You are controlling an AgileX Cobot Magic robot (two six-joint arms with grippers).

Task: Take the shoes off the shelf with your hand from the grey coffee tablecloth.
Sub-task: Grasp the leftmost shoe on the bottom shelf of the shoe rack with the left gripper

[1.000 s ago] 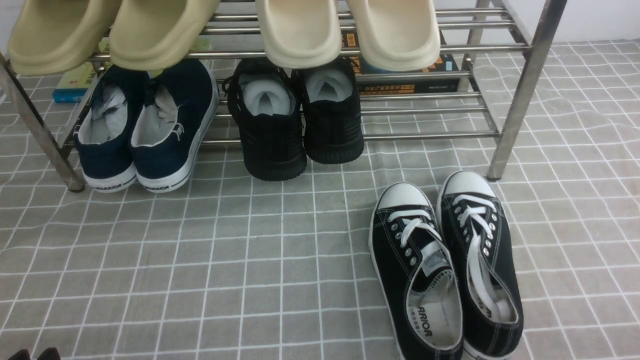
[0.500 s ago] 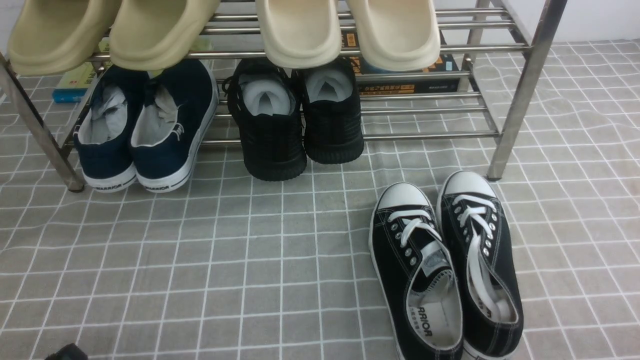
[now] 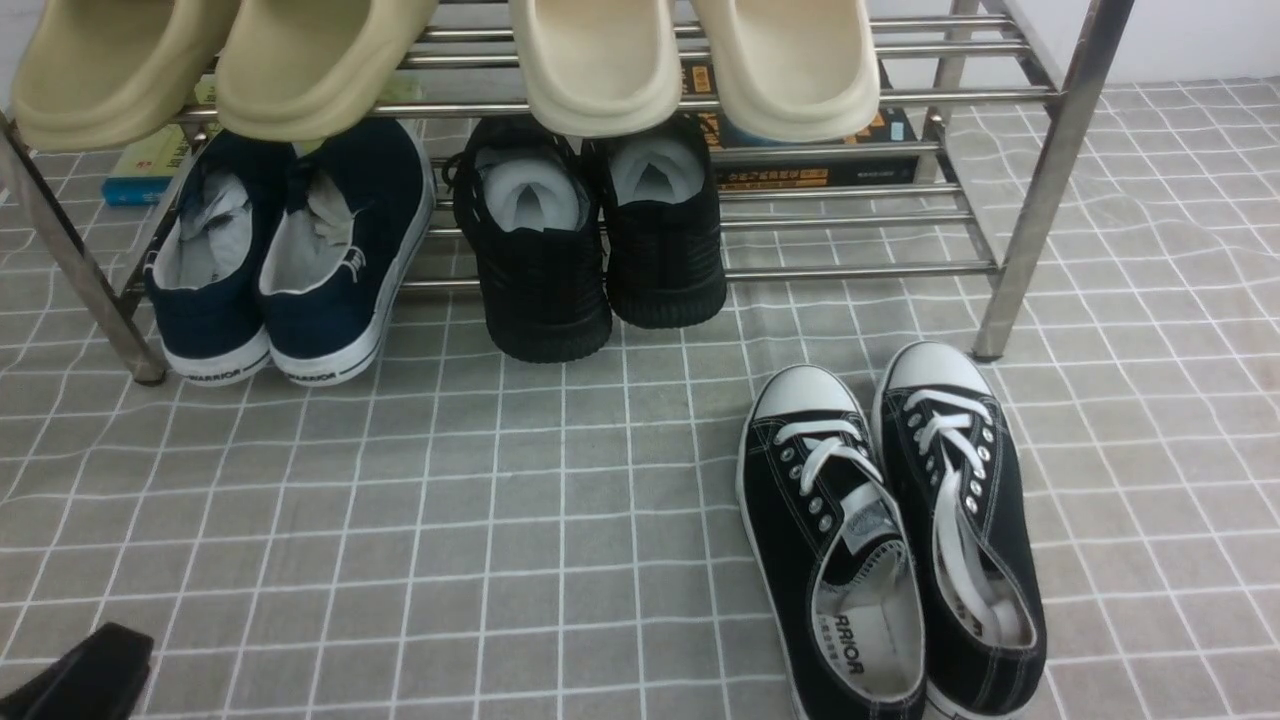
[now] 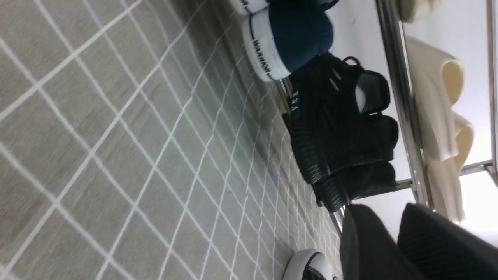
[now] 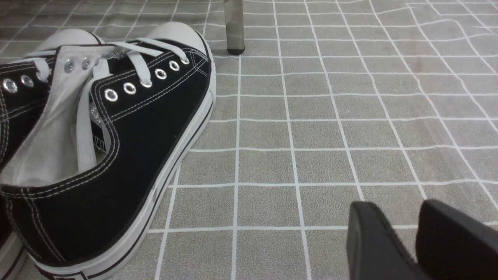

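The navy-blue shoes [image 3: 290,260] sit side by side at the left end of the steel shelf's [image 3: 850,270] lower tier, heels toward me, with paper inside. One heel also shows in the left wrist view [image 4: 299,39]. My left gripper [image 3: 85,675] pokes in at the bottom-left corner, low over the grey tablecloth [image 3: 500,520] and well short of the shoes. In its wrist view the left gripper [image 4: 383,212] looks partly open and empty. My right gripper [image 5: 400,212] is out of the front view. It looks partly open and empty over the cloth.
Black knit sneakers [image 3: 600,250] stand on the lower tier beside the navy pair. Black lace-up sneakers [image 3: 890,530] lie on the cloth at the front right, close to my right gripper. Beige slippers [image 3: 600,60] sit on the top tier. Books [image 3: 810,175] lie behind the shelf.
My left gripper has come further up into the bottom-left corner of the front view. The shoes and the shelf have not moved.
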